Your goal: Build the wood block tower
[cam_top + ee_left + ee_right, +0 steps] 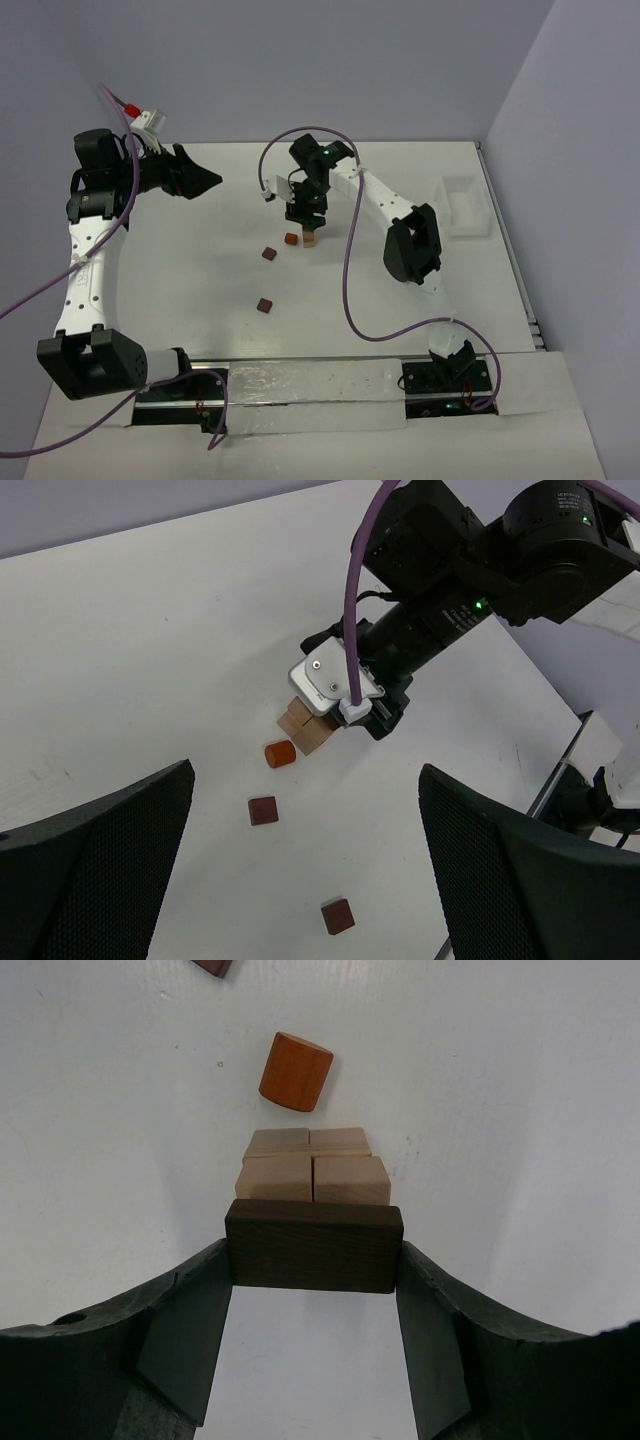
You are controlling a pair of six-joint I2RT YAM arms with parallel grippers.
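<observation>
Right wrist view: my right hand (315, 1260) points down at the table (520, 1110), half closed, pinching a dark block (313, 1235) by its ends. Four tan blocks (310, 1165) cluster just beyond its fingertips; I cannot tell whether they touch the dark one. An orange cylinder (296, 1071) lies farther ahead. My left hand (205, 181) hangs wide open and empty, well apart.

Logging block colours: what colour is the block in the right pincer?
The block is dark brown; right wrist view shows it best.

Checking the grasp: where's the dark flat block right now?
Right wrist view: the dark block is clamped in the right gripper, centre frame, just over the tan blocks, with the orange cylinder beyond them.
</observation>
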